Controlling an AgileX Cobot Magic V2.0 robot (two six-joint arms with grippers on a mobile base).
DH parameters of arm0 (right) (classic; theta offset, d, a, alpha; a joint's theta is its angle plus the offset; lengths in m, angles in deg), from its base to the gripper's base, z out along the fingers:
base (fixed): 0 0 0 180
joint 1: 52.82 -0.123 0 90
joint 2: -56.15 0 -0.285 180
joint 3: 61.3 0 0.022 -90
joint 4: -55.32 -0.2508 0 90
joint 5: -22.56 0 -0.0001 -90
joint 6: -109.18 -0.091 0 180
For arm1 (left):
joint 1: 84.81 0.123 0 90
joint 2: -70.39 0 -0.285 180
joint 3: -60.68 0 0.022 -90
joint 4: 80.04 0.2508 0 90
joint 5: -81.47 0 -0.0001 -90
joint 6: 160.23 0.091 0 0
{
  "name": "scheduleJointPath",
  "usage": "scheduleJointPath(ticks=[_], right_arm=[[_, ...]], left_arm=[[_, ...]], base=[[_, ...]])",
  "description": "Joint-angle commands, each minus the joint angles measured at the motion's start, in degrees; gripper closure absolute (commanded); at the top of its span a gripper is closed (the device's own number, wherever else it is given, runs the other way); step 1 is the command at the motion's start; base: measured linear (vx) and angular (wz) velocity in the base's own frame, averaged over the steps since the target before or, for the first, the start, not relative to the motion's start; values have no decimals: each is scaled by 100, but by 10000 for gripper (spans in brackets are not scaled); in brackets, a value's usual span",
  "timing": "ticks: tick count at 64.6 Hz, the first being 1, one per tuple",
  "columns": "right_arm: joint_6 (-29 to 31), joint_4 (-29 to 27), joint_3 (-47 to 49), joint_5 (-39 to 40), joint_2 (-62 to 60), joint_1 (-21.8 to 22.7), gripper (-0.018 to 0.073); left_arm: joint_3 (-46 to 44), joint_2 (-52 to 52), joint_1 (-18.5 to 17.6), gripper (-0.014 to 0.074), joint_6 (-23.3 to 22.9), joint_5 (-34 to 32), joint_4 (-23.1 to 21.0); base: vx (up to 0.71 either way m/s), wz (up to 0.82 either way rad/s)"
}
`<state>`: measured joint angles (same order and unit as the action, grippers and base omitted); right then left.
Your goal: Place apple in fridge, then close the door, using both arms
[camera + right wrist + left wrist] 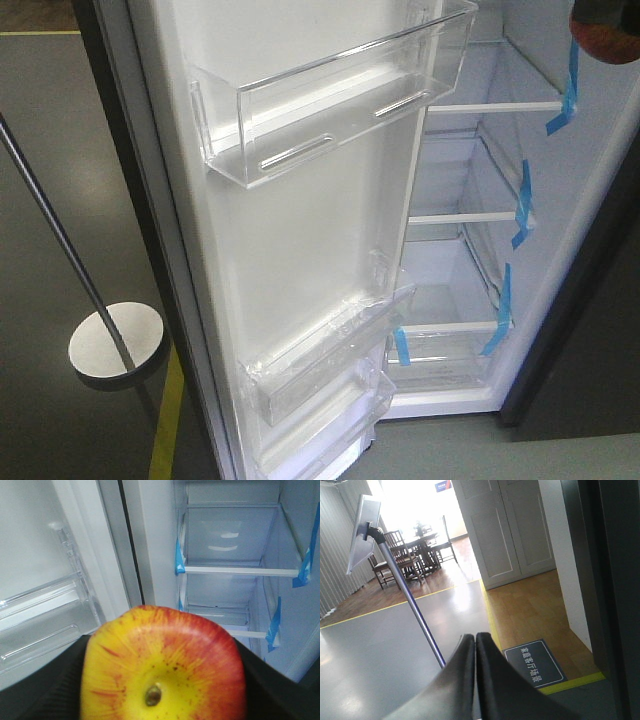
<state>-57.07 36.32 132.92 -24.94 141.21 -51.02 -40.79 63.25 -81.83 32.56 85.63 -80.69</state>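
My right fingers [275,692] pinch the apple [162,665], facing the open fridge [230,535] at one o'clock for placing; my left fingers [462,672] are pressed together, free for the door [300,250].

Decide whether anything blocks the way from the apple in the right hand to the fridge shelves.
Nothing visible does. The door stands swung open to the left, the apple faces the open fridge, and the shelves ahead of it look bare.
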Motion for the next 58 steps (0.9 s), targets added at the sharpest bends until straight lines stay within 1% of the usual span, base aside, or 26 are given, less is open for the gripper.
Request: scheduleJointPath(ticks=[1,51,55,58], right_arm=[[34,-84,161,418,-153,30,524],[15,-108,161,462,-153,30,524],[-8,-200,161,550,-153,30,524],[-8,-377,161,743,-153,30,524]], left_arm=[[-92,29,-20,603,-23,-416,-25],[-92,29,-20,603,-23,-416,-25],[-92,29,-20,603,-23,-416,-25],[-92,29,-20,603,-23,-416,-25]], base=[[0,0],[0,0],[0,0],[0,0]])
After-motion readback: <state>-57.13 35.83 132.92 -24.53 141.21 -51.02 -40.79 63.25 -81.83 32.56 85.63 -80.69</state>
